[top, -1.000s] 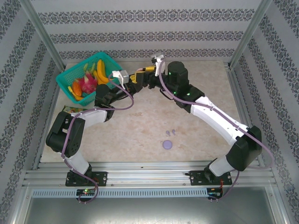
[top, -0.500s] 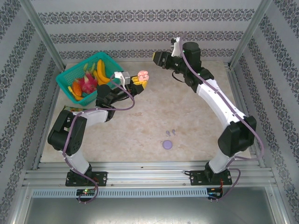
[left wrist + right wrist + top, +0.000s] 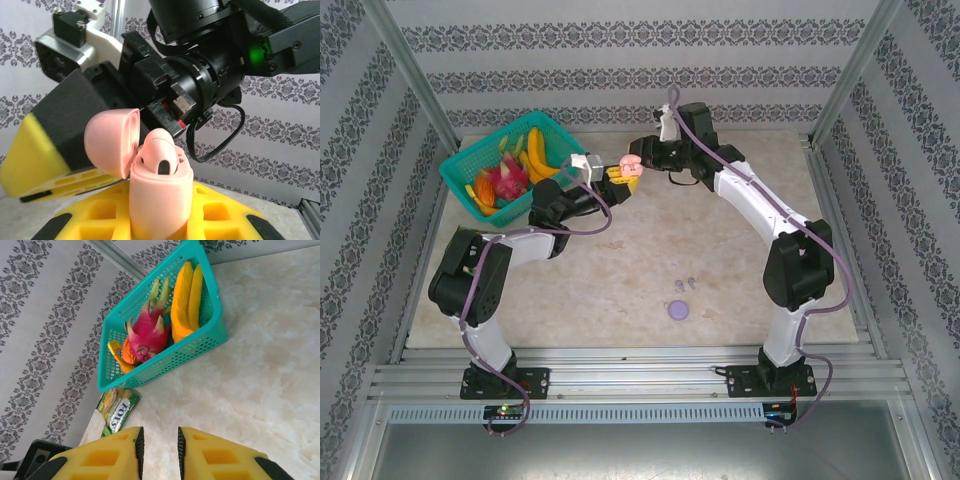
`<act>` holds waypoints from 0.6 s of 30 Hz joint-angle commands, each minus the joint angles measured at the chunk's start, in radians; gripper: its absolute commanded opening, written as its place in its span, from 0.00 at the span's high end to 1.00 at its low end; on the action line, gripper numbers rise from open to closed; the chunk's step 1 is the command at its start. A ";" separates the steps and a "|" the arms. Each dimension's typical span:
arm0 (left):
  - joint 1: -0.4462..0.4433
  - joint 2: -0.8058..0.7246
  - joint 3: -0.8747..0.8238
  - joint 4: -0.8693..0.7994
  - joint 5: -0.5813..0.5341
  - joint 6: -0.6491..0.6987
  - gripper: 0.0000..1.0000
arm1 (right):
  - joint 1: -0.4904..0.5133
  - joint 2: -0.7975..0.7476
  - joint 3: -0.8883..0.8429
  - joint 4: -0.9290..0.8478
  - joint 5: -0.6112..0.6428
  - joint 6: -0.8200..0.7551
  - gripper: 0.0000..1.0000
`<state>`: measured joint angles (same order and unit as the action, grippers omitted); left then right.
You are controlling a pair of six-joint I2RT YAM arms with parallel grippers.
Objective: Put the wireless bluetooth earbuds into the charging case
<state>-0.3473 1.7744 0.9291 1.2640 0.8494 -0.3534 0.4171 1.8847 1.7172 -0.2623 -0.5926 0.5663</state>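
- Earbuds (image 3: pixel 686 284) in lilac are seen lying on the table (image 3: pixel 620 265), just behind the lilac case (image 3: pixel 677 310), well apart from both grippers.
- Teal basket (image 3: pixel 175 357) of fruit is parked at the far left.
- Pink case (image 3: pixel 161 200) is clamped upright by the left gripper (image 3: pixel 623 176), lid (image 3: pixel 111 142) flipped open.
- Right gripper (image 3: pixel 159 440) is held just beside it, fingers slightly parted, nothing gripped.
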 commanded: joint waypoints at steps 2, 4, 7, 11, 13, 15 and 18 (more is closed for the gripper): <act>-0.010 0.032 0.041 0.011 0.011 -0.035 1.00 | 0.017 -0.079 -0.042 -0.006 -0.027 -0.054 0.74; -0.009 0.041 0.045 0.012 0.011 -0.042 1.00 | 0.017 -0.107 -0.077 -0.003 -0.012 -0.067 0.74; -0.009 0.053 0.050 0.019 0.012 -0.056 1.00 | 0.017 -0.149 -0.130 0.005 0.021 -0.090 0.74; -0.010 0.065 0.048 0.028 0.013 -0.069 1.00 | 0.017 -0.204 -0.189 0.034 0.070 -0.117 0.74; -0.009 0.069 0.046 0.028 0.011 -0.072 1.00 | 0.020 -0.229 -0.207 0.043 0.095 -0.139 0.74; -0.009 0.071 0.043 0.032 0.011 -0.075 1.00 | 0.029 -0.256 -0.215 0.037 0.145 -0.169 0.73; -0.009 0.075 0.041 0.038 0.014 -0.083 1.00 | 0.038 -0.277 -0.218 0.029 0.199 -0.200 0.72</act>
<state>-0.3649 1.8248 0.9508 1.2964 0.9066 -0.4038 0.4156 1.6711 1.5082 -0.2447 -0.4004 0.4236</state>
